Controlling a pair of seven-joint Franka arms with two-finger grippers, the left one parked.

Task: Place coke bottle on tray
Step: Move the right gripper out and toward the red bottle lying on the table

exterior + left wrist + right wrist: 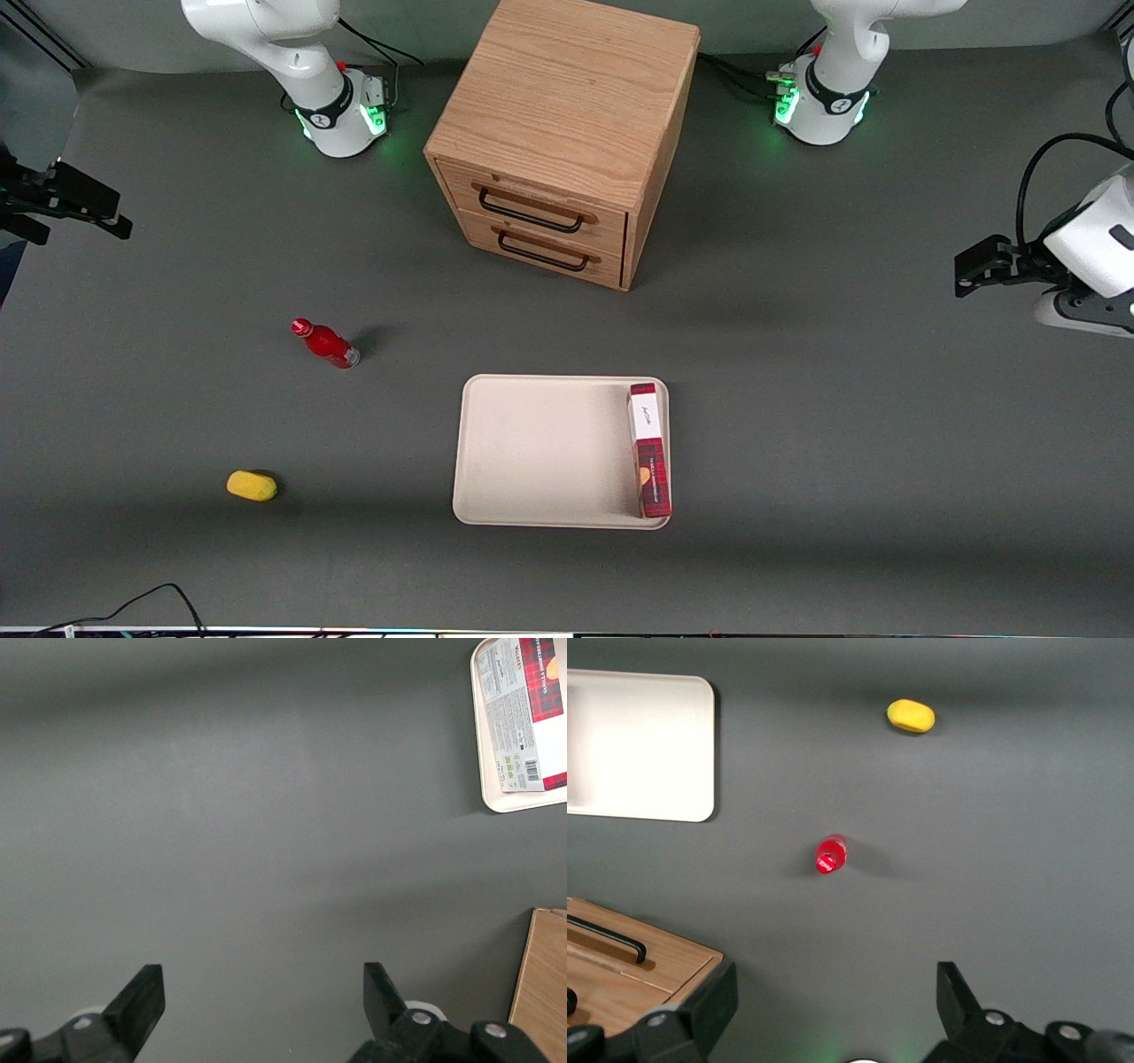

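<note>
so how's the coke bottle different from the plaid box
The coke bottle is small and round; the plaid box is long and rectangular. The bottle stands upright on the bare table, nearer the working arm's end; the box lies in the tray along one rim. The bottle is plain red with a clear base; the box is red plaid with a white label. Both are mostly red. The gripper hangs open, high above the table, empty.

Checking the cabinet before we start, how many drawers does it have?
2, stacked on the cabinet front: upper drawer, lower drawer beneath it. The gripper hangs open, high above the table.
</note>
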